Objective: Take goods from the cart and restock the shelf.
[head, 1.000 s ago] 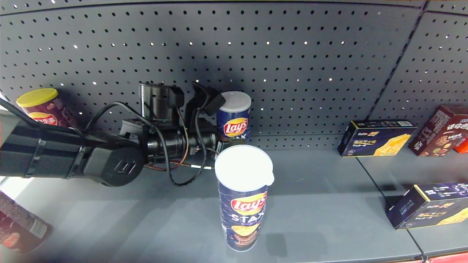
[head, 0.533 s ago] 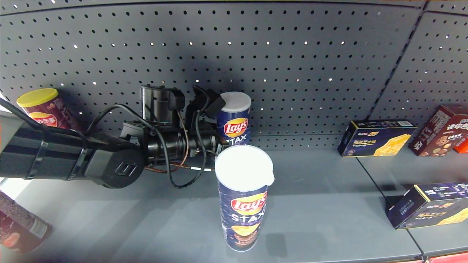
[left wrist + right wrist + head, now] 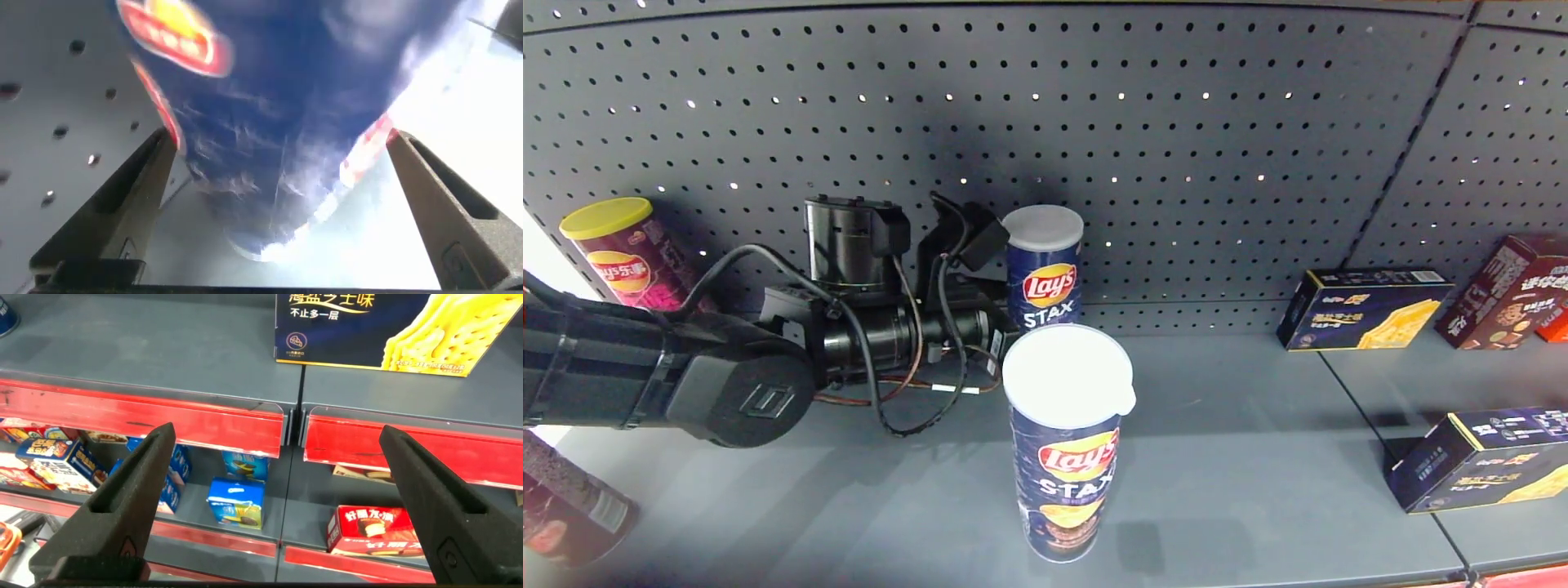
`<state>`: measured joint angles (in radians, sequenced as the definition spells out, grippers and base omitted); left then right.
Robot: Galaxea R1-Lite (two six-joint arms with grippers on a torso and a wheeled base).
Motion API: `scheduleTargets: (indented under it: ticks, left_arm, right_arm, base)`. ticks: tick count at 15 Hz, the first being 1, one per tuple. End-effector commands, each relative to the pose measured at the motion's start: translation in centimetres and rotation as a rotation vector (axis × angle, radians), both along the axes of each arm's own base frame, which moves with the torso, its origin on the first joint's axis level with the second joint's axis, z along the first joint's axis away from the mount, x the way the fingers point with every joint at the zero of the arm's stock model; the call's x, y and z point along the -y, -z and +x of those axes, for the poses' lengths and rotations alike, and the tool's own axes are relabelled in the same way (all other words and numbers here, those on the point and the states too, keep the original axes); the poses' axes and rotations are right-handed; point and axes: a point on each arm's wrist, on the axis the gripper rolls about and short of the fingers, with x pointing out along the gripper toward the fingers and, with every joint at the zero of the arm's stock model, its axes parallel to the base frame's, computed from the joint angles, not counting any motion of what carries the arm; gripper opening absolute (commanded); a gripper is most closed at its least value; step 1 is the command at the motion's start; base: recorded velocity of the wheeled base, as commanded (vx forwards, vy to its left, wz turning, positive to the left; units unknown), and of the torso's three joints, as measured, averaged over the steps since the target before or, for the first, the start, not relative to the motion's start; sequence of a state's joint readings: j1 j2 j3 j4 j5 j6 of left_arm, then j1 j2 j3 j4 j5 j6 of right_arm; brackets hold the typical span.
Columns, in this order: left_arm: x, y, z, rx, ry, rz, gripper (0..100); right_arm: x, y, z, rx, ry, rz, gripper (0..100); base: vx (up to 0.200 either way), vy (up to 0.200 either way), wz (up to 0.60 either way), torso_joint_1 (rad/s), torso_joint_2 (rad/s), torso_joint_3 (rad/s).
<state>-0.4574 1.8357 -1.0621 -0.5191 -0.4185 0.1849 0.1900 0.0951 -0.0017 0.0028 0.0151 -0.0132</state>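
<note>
With the left jaws spread wide and clamping nothing, the rear chip can point(image 3: 1043, 269) standing between them, draw straight back without nudging it.

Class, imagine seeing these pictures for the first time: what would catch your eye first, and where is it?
The front can, blue with a white lid, stands upright in the middle of the shelf. The rear can, its twin, stands against the pegboard, with the left gripper open around it. A yellow-lidded can sits at the back, far left.
</note>
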Motion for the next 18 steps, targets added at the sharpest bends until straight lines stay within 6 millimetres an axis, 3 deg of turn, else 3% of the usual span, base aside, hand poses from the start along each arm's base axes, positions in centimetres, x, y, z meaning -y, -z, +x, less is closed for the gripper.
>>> scheduleTargets:
  ticks: [1,8,14,18]
  left_arm:
    - [-0.8,-1.4,-1.3,0.033,-0.004,-0.014,100]
    - [-3.4,-0.9,-3.3,0.032,-0.054,0.030,100]
    - [-3.7,-0.8,-3.4,0.035,-0.119,0.051,100]
    - [-4.3,-0.5,-5.0,0.042,-0.114,0.076,100]
  right_arm:
    - [0.0,0.0,0.0,-0.002,0.000,0.001,100]
    - [0.0,0.0,0.0,-0.002,0.000,0.001,100]
    - [0.0,0.0,0.0,-0.002,-0.001,-0.001,100]
    - [0.0,0.0,0.0,-0.002,-0.001,-0.001,100]
  base:
    - [0.000,0.000,0.00,0.000,0.00,0.000]
    - [0.000,0.000,0.00,0.000,0.00,0.000]
    - [0.000,0.000,0.00,0.000,0.00,0.000]
    - [0.000,0.000,0.00,0.000,0.00,0.000]
